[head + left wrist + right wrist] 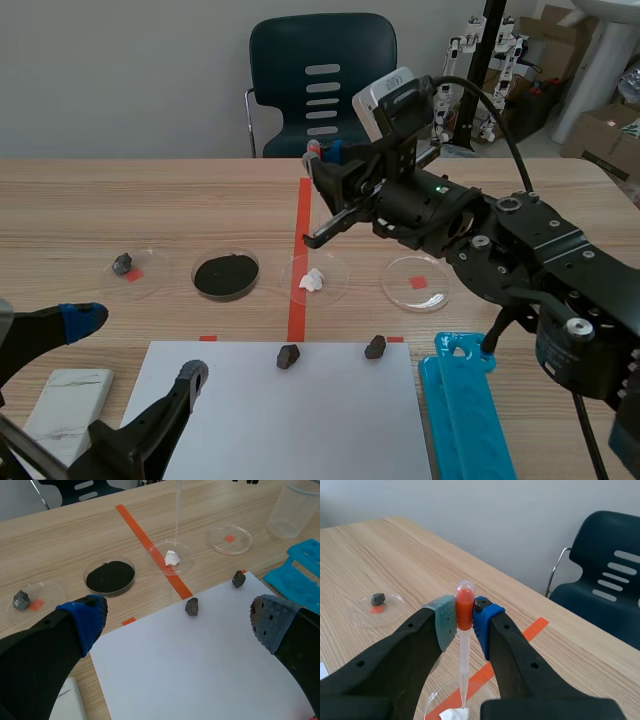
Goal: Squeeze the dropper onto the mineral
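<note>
The right gripper (pixel 465 617) is up over the middle of the light wooden table (pixel 75 535). It is clamped tight on a thin see-through dropper with an orange-red rubber top (pixel 464 645). One pad is grey-green and the other is blue, and they press on the rubber top from both sides. The dropper hangs straight down. Its tip is just over a small white lump of mineral (pixel 172 557). I cannot tell if the tip touches the lump.

The white lump lies in a shallow round clear dish (pixel 186 566) that sits on the long orange tape line. There are three more dishes like it in the same row. One clear dish (pixel 86 577) is filled with black powder (pixel 110 576). Another clear dish (pixel 50 592), further along that side, holds a little grey rock (pixel 21 600) beside an orange mark. The fourth clear dish (pixel 220 532), on the other side of the tape, shows an orange square through its bottom. A tall clear plastic cup (pixel 292 510) stands past that dish. A bright blue plastic rack (pixel 300 570) lies near it.

A big white sheet of paper (pixel 200 670) lies closer to the robot. Two small dark stones (pixel 192 606) (pixel 238 579) sit at its far edge, well apart from each other. A flat white block (pixel 70 400) lies beside the paper.

The left gripper (pixel 177 625) is well above the left side of the paper. Its fingers are spread wide and hold nothing.
</note>
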### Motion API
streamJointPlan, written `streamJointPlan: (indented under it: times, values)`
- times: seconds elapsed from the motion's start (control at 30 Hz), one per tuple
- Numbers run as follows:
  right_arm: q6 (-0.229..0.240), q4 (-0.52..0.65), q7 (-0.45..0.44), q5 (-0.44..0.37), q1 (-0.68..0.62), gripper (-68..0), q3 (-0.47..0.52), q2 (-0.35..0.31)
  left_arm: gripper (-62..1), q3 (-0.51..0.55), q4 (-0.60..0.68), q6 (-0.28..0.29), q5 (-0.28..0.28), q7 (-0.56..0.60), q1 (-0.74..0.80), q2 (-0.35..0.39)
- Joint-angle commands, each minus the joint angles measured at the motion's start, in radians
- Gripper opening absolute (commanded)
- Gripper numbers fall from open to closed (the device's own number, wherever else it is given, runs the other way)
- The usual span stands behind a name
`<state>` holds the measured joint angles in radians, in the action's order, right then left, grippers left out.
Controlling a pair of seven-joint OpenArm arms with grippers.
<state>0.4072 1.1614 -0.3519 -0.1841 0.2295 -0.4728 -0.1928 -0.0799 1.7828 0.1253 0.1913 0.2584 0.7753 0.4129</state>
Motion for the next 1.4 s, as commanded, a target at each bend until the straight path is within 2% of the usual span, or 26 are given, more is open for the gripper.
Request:
streamJointPlan:
  times: [0.0, 0.5, 0.73, 1.27, 1.37]
  values:
    - [0.0, 0.008, -0.019, -0.01, 0.023, -57.9, 0.005, 0.01, -0.7, 0.004, 0.024, 0.001, 0.006, 0.014, 0.002, -0.002]
    - [-0.019, -0.094, -0.075, 0.024, 0.023, -57.9, 0.0, 0.038, -0.7, 0.004, 0.024, 0.001, 0.006, 0.014, 0.002, -0.002]
    - [-0.019, -0.098, -0.108, 0.024, 0.023, -57.9, 0.0, 0.038, -0.7, 0.004, 0.024, 0.001, 0.006, 0.014, 0.002, -0.002]
    - [-0.019, -0.098, -0.108, 0.024, 0.023, -58.0, 0.0, 0.038, -0.7, 0.004, 0.024, 0.001, 0.006, 0.014, 0.002, -0.002]
    - [-0.019, -0.098, -0.108, 0.024, 0.023, -59.6, 0.0, 0.038, -0.7, 0.004, 0.024, 0.001, 0.006, 0.014, 0.002, -0.002]
